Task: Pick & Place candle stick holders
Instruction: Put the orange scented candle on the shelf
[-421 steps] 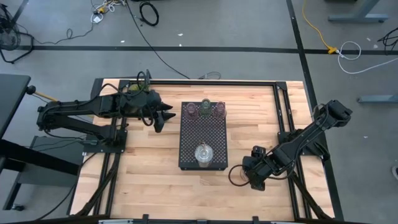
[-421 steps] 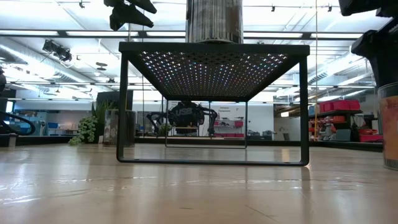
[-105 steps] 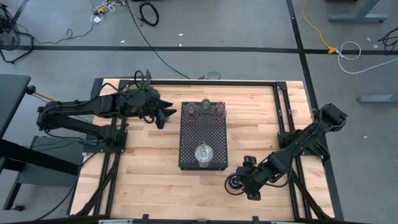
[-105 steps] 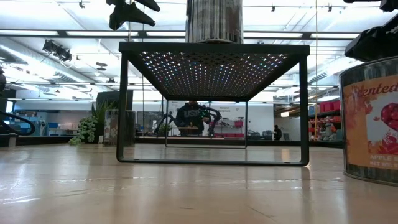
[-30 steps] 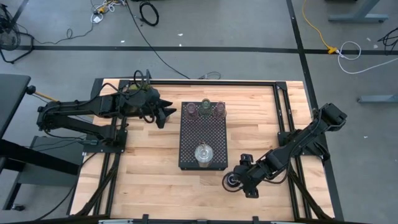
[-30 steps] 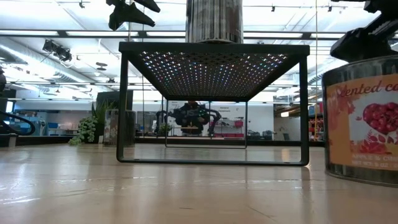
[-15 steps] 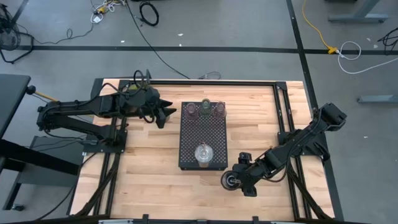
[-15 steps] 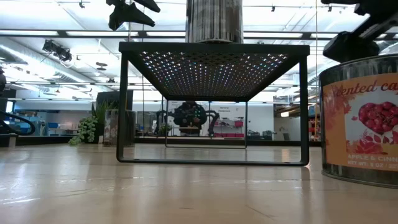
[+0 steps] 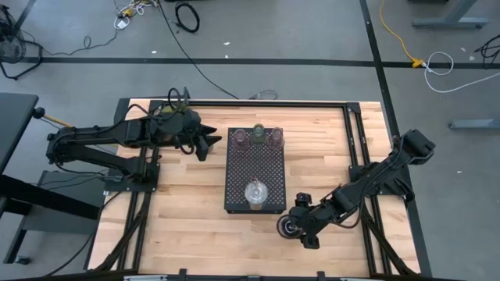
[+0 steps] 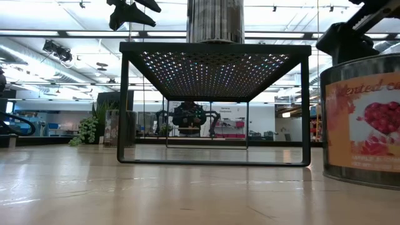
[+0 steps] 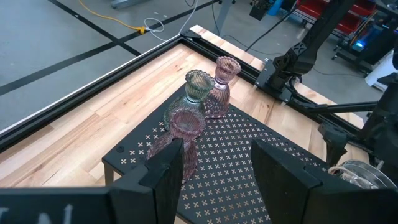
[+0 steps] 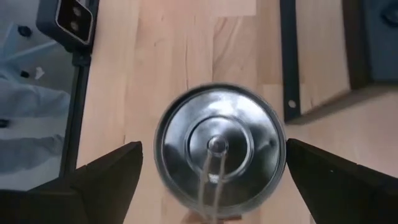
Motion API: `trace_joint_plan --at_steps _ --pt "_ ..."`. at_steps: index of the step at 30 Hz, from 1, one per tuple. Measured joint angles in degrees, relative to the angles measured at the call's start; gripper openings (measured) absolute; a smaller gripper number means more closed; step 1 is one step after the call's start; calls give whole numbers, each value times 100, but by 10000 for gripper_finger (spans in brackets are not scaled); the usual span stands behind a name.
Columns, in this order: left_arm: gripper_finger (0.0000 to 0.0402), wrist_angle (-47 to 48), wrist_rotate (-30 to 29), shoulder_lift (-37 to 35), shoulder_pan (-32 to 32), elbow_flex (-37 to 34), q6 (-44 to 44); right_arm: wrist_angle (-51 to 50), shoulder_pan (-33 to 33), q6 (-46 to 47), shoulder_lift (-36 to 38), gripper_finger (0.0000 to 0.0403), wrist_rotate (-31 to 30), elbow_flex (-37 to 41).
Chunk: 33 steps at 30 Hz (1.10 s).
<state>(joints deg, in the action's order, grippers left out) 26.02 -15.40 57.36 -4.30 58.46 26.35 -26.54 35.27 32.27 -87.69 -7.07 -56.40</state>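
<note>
now glass holder (image 12: 216,149) upright, axis vertical.

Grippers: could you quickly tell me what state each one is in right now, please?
Left gripper: fingers open, holding nothing, beside the tray.
Right gripper: fingers open, straddling the candle jar.

2 black jointed arms (image 9: 101,140), each with 2 flat fingers (image 11: 168,177).
</note>
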Motion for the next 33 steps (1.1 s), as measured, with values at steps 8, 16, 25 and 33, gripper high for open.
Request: trace_joint_plan --at_steps 8,16,25,33 --pt "190 -2 2 0 -1 0 0 414 0 -5 -291 391 -89 -2" --pt "190 0 1 -1 -1 0 0 525 -2 -40 -485 391 -151 -7" --pt "190 -2 1 -1 -1 0 -1 634 -2 -214 -572 391 -465 -9" --pt "190 -2 1 -2 -1 0 0 628 -2 -35 -572 390 -405 -9"
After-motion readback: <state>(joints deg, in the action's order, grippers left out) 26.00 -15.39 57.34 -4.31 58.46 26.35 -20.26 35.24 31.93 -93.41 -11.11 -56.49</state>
